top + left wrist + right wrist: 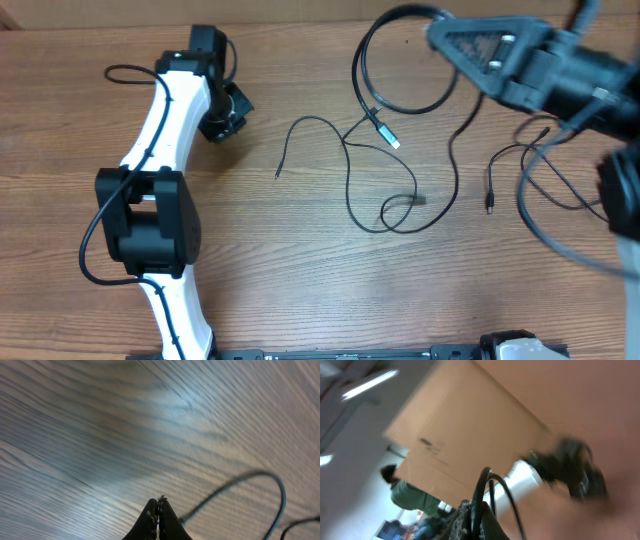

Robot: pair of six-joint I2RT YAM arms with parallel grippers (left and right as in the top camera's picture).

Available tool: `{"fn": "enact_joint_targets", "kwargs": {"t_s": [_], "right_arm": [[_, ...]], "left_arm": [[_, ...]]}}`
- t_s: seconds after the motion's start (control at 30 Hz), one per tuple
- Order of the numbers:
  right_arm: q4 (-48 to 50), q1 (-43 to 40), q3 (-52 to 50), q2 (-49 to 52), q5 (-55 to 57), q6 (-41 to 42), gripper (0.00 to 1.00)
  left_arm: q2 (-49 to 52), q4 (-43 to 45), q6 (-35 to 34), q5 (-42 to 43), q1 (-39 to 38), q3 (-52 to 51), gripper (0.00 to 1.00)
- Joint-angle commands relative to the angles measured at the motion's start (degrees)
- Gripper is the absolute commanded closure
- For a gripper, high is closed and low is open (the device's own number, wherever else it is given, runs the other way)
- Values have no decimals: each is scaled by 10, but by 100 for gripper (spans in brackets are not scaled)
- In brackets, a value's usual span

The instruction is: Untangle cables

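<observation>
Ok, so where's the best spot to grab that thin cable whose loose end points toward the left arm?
Likely the straight run of the thin cable just behind its free tip, from straight above with the left gripper. That stretch lies flat and alone on the wood; further right it crosses the other cables.

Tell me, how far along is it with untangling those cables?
Nothing looks finished: the thin cable loops over itself mid-table, and the silver-plugged cable seems to cross it. In hand: the right hand, raised, is shut on a black cable. The left hand is shut and empty above the table. Left: pulling every cable apart.
</observation>
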Motion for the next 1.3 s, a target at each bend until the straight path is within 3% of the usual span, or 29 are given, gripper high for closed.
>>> {"fn": "enact_joint_targets", "kwargs": {"t_s": [0.0, 0.23, 0.5, 0.83, 1.03, 1.27], "right_arm": [[-76, -2, 3, 28, -3, -78, 96], [-324, -1, 3, 95, 37, -259, 96], [-480, 0, -11, 137, 184, -326, 96], [-505, 0, -116, 137, 348, -315, 96], [-449, 0, -185, 137, 490, -244, 96], [-403, -15, -273, 137, 705, -93, 96]], "left_arm": [[5, -3, 21, 9, -10, -5, 96], [5, -13, 24, 9, -25, -5, 96], [5, -20, 43, 9, -56, -5, 96], [5, -31, 45, 9, -92, -5, 96], [5, -51, 51, 9, -107, -5, 96], [5, -61, 73, 9, -113, -5, 96]]}}
